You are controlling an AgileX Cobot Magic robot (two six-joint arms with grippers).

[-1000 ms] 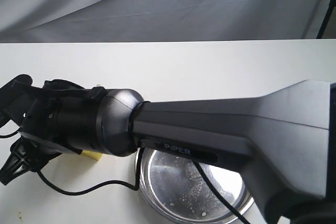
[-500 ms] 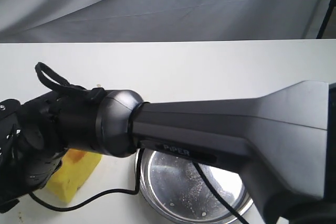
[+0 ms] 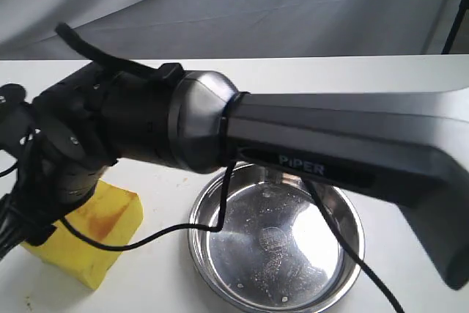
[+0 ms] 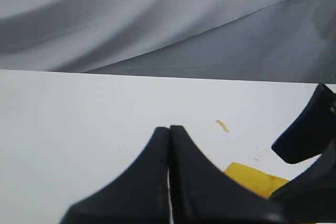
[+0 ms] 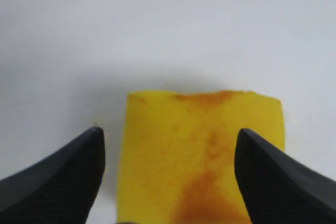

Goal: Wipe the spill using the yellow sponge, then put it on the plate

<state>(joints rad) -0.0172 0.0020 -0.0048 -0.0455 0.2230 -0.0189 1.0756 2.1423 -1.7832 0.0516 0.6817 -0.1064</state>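
The yellow sponge (image 3: 95,232) lies flat on the white table, left of the plate (image 3: 286,254), with an orange stain across its top (image 5: 210,150). My right gripper (image 5: 168,135) hangs just above it, open, one finger on each side and neither pressing the foam. Its arm reaches across from the right and hides much of the table in the exterior view. The spill shows only as a thin amber streak (image 4: 222,125) with faint specks, beyond the sponge's corner (image 4: 254,178). My left gripper (image 4: 169,128) is shut and holds nothing.
A grey cloth backdrop (image 3: 234,5) hangs behind the table's far edge. A black cable (image 3: 146,240) loops from the right wrist down over the table and the plate's rim. The right gripper's black fingers (image 4: 304,135) show beside the sponge in the left wrist view.
The right gripper has opened and let go of the sponge, and the wrist has risen. More of the sponge and the plate now shows.
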